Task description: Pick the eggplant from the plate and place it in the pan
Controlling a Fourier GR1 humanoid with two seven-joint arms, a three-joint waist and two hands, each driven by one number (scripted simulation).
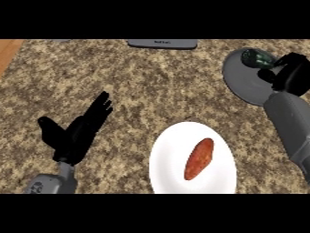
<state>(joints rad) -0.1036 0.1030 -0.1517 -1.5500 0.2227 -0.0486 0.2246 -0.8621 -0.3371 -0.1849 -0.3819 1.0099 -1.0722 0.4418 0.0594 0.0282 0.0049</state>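
Eggplant (256,57): small, dark, glossy body with a greenish sheen, at the far-right corner of the counter (150,82), over the far part of the pan (244,84). Not on the plate. Only a rounded lump shows, so its long axis cannot be read. Cannot tell whether it rests on the pan floor or hangs just above it.

Right hand (292,73): just beside the eggplant, on its right and near side, touching it. Bunched up, fingers curled in toward the dark body; reads as closed on the eggplant, though the contact side is partly hidden. Its grey forearm runs in from the counter's near-right edge, crossing the pan's right rim.

Pan: flat grey disc with bare floor on the near-left side of the eggplant. Judgement: the carry looks nearly done; what is left is the set-down and release, with the open floor lying toward the counter's near edge and left.

Plate (167,154): white, near edge of the counter, right of centre, well apart from the pan. It holds an orange-red vegetable (199,158), long axis running near-to-far with a slight tilt right.

Left hand (77,136): open, fingers straight, resting at the near-left of the counter, far from everything.
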